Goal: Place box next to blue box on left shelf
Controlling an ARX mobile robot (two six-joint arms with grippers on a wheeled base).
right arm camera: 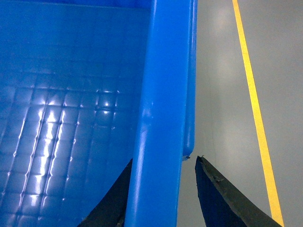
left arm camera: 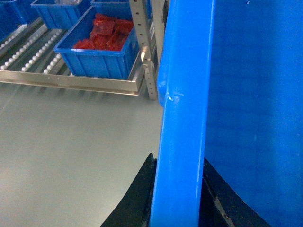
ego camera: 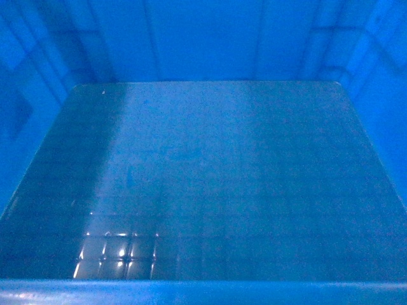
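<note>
Blue plastic fills the head view: the box (ego camera: 203, 184), seen from above, grid floor showing. Left wrist: left tool (left arm camera: 176, 189) clamps its rim; one tray (left arm camera: 97, 59) of red packs on the roller shelf (left arm camera: 71, 81). Right wrist: right tool (right arm camera: 163, 198) clamps the opposite rim; one yellow floor line (right arm camera: 253, 109).

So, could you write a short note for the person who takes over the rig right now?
Left pincer: shut on the box's left rim, one finger on each side.
Right pincer: straddling the box's right rim in the same way.
The box is carried between both arms; the head view shows only its empty inside.
Shelf with rollers lies ahead on the left, apart from the box; a blue box of red packets sits on it.
Done: box picked up. Left: bring it to the shelf, set it beside that blue box, release.
</note>
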